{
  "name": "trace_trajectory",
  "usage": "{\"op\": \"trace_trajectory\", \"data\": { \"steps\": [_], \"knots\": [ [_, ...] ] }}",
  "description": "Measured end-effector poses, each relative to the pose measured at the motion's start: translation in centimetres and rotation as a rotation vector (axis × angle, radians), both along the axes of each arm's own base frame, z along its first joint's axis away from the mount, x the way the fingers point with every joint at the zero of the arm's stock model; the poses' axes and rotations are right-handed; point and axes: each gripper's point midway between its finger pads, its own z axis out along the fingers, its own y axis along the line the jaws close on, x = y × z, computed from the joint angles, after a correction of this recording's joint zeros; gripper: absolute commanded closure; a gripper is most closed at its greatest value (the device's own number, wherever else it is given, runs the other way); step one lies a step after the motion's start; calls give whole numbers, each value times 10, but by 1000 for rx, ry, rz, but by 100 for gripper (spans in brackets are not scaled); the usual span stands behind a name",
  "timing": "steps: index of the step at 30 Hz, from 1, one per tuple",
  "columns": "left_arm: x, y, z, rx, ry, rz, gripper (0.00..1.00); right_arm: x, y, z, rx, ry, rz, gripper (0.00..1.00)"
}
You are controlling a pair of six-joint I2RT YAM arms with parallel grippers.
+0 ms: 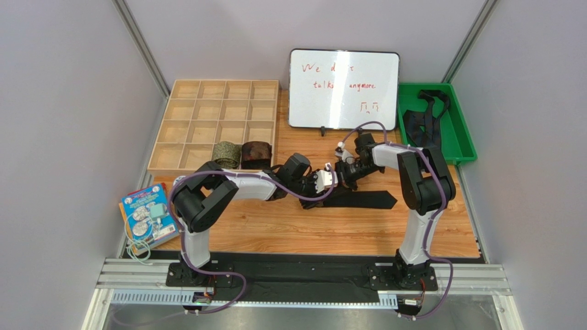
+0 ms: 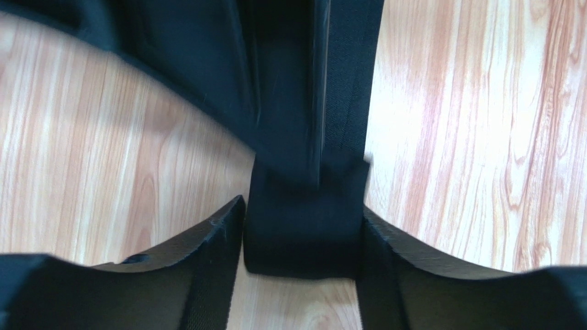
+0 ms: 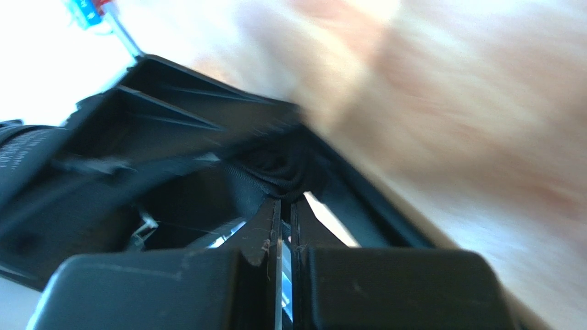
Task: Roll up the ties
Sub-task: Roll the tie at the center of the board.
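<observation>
A black tie (image 1: 362, 200) lies flat across the middle of the wooden table, its left part bunched under both grippers. My left gripper (image 1: 326, 181) straddles the tie's folded end (image 2: 303, 230); its fingers (image 2: 207, 240) stand open at either side, close against the fabric. From the right, my right gripper (image 1: 342, 170) reaches in, and in the right wrist view this gripper (image 3: 284, 201) is shut with puckered black fabric (image 3: 289, 165) pinched at its tips. An olive-green rolled tie (image 1: 226, 152) and a dark reddish-brown rolled tie (image 1: 256, 152) sit in the organizer's front row.
A wooden compartment organizer (image 1: 207, 110) stands at the back left. A whiteboard (image 1: 343, 89) leans at the back centre. A green bin (image 1: 460, 134) at the back right holds more black ties (image 1: 421, 120). A book (image 1: 145, 213) lies at the left edge.
</observation>
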Motion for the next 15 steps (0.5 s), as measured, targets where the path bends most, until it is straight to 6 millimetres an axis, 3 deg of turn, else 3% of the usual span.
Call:
{"op": "trace_trajectory", "data": {
  "steps": [5,15],
  "knots": [
    [-4,7,0,-13,9,12,24,1,-13,-16,-45,45,-33,100],
    [-13,19,3,-71,57,78,20,1,-17,-21,-93,52,-42,100]
  ]
}}
